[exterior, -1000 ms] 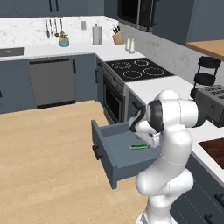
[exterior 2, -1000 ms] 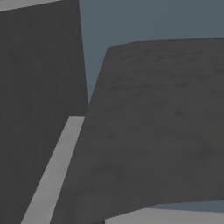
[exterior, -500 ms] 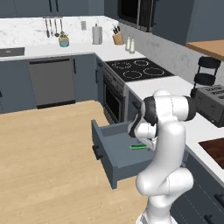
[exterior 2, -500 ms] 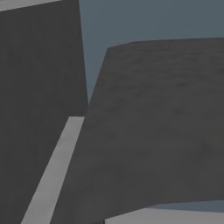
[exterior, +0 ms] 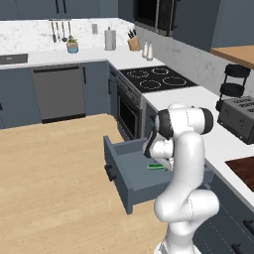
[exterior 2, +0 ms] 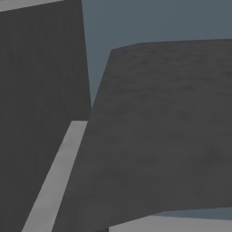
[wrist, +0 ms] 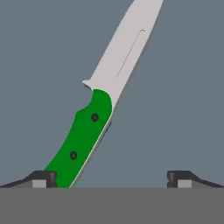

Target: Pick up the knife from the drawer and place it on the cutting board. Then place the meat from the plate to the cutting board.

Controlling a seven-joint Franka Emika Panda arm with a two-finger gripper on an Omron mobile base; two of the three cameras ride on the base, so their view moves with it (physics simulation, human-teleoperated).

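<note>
While the drawer (exterior: 130, 171) stands pulled out from the lower cabinets beside the oven (exterior: 128, 110), the knife (wrist: 103, 103) is seen lying flat on its grey bottom, green handle nearer the hand and silvery blade pointing away. From the left base view the knife (exterior: 156, 166) is glimpsed as a green sliver inside the drawer, partly hidden by the white arm bent over it. The gripper (wrist: 111, 178) is held just above the knife with its fingers (wrist: 43, 178) spread wide apart; the butt of the handle is seen next to one finger tip, off-centre in the gap, and nothing is clamped. A corner of the dark reddish-brown cutting board (exterior: 244, 168) is visible on the worktop (exterior: 218, 141) at the right edge, near the toaster (exterior: 239, 117). The stovetop (exterior: 157, 79) is set further back.
</note>
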